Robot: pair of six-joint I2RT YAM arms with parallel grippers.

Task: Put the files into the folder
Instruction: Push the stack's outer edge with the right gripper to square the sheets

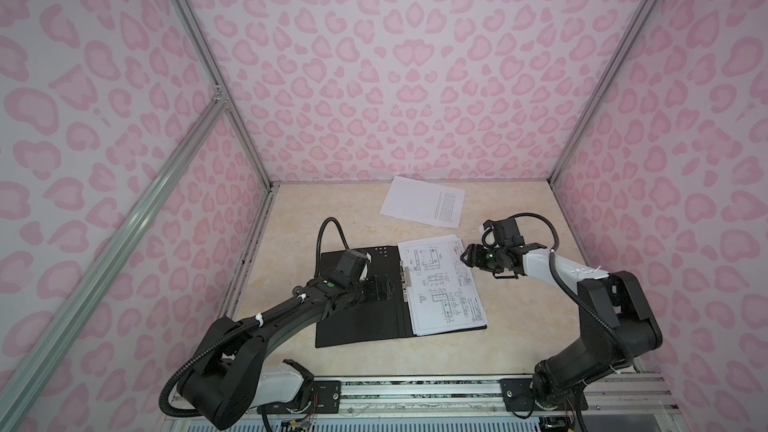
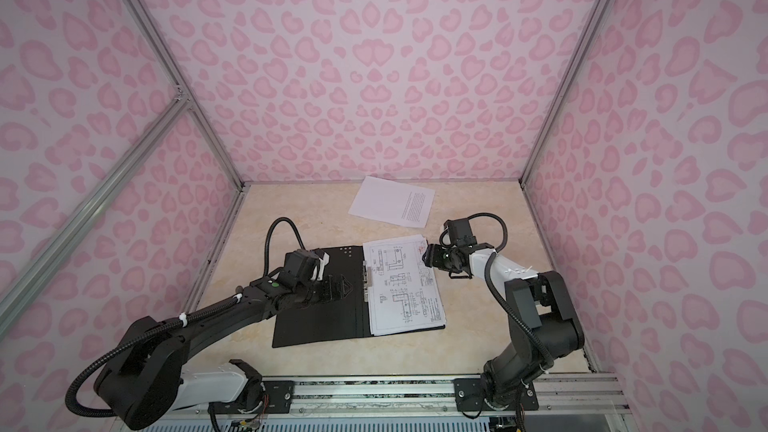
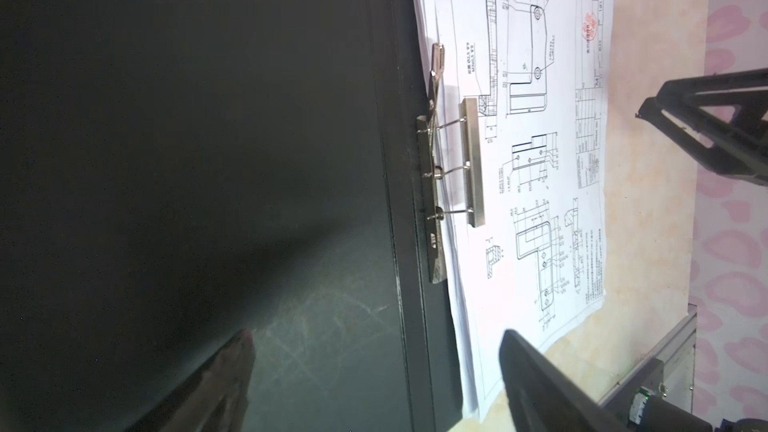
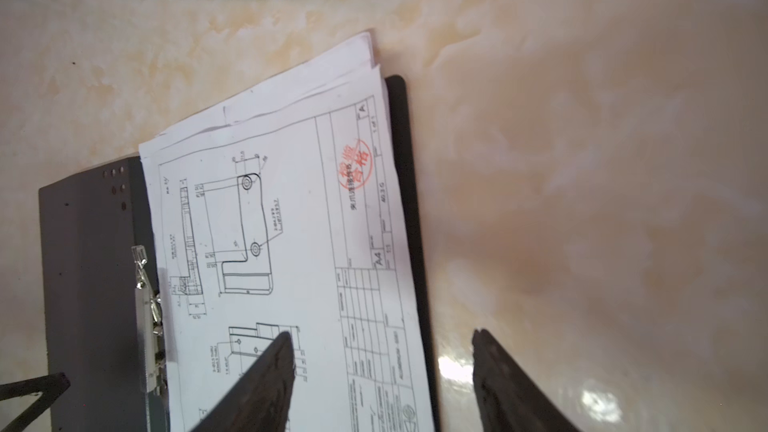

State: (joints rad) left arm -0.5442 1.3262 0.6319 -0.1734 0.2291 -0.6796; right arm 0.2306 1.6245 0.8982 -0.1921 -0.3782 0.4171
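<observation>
Right wrist view showed the right gripper [image 4: 382,332] with its jaws apart and nothing between them, one finger [image 4: 266,380] over the drawing sheet and the other over the table [image 4: 582,160] just past the folder's outer edge; whether either finger touched paper could not be told. In both top views the folder [image 1: 361,326] [image 2: 320,326] lay open and flat near the table's middle, black inside facing up. The files [image 1: 444,288] [image 2: 407,284] sat as a slightly fanned stack on its right half, technical drawing uppermost. The metal clip [image 3: 471,160] had its bar over the stack's spine-side edge. One loose sheet [image 1: 424,201] [image 2: 390,201] lay well apart at the back of the table. The left gripper [image 1: 384,286] [image 3: 376,334] hovered over the folder's left half, jaws wide apart and empty, pointing toward the clip.
</observation>
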